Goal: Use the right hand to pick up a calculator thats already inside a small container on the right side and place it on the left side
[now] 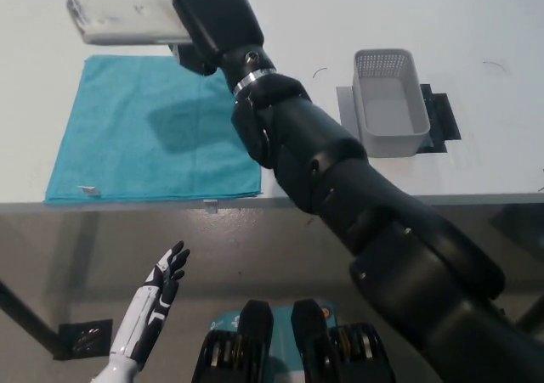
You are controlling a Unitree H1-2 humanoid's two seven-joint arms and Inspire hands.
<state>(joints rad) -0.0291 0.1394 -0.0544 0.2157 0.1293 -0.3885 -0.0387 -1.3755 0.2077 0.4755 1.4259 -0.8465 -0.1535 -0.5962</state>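
While the black right hand grasps the calculator, its arm stretches far left above the teal cloth. The white left hand rests low, fingers apart

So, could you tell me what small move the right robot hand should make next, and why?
Probably lower the calculator onto the teal cloth. The right robot hand holds it above the cloth's far edge, the grey container at right is empty, and the left robot hand rests open in front of the table.

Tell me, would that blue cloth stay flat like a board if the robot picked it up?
Probably not. The blue cloth lies thin and soft-looking on the table, so it would likely droop. It looks light and might bunch if pushed, unlike the stiff-looking calculator in the right hand.
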